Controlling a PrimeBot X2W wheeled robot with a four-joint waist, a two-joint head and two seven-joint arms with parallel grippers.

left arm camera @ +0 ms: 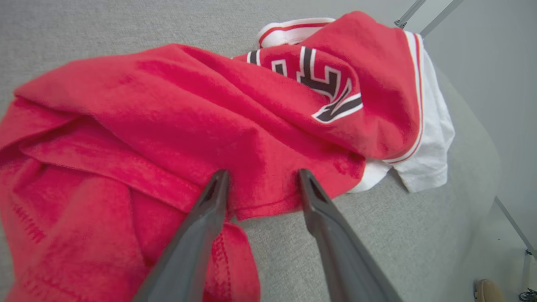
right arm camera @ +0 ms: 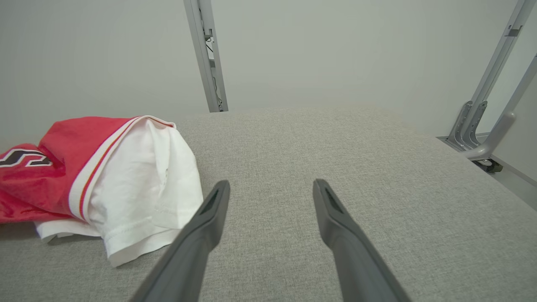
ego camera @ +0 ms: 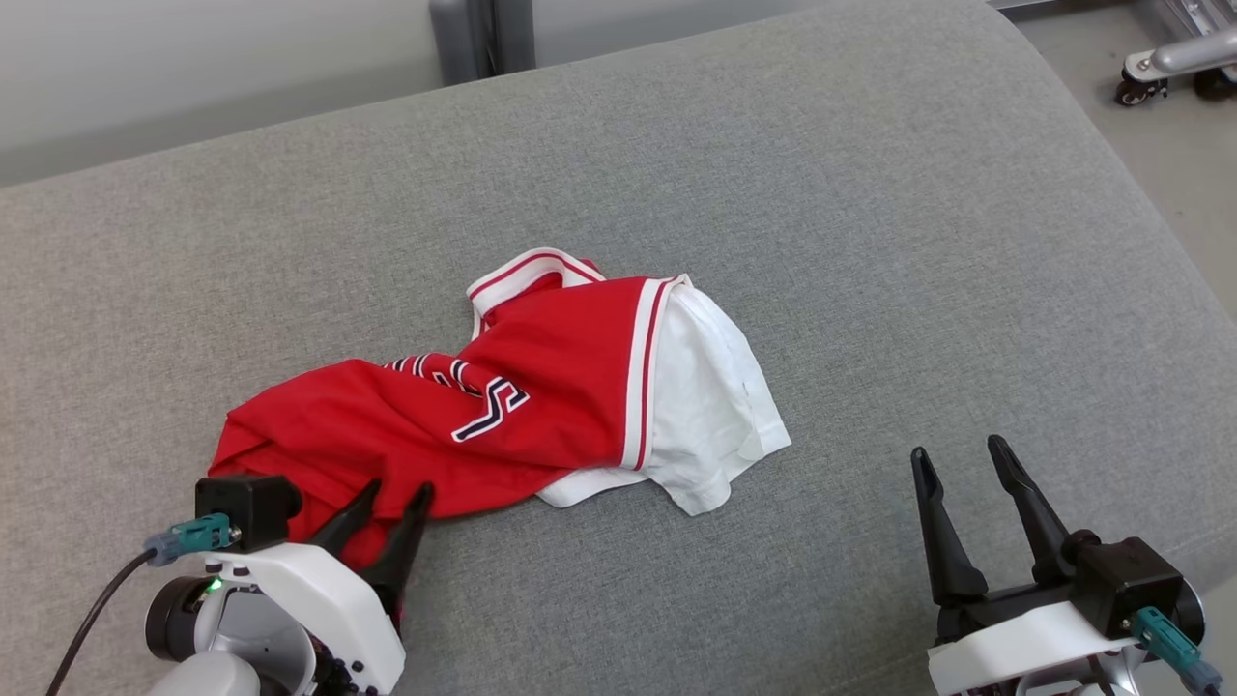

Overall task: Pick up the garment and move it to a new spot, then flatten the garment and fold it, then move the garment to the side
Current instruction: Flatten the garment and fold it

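Observation:
The garment is a red shirt with white sleeves and dark lettering, lying crumpled in the middle of the grey cushion. My left gripper stands open at its near-left hem, fingertips over the red cloth with nothing pinched. From the left wrist camera the garment spreads wide, and the left gripper hovers over a folded red edge. My right gripper is open above bare cushion, to the right of the white sleeve. Its own camera has the right gripper empty and the garment at left.
The cushion curves down at its right edge. Beyond it lie pale floor and a wheeled metal frame. A metal post stands against the wall behind the cushion.

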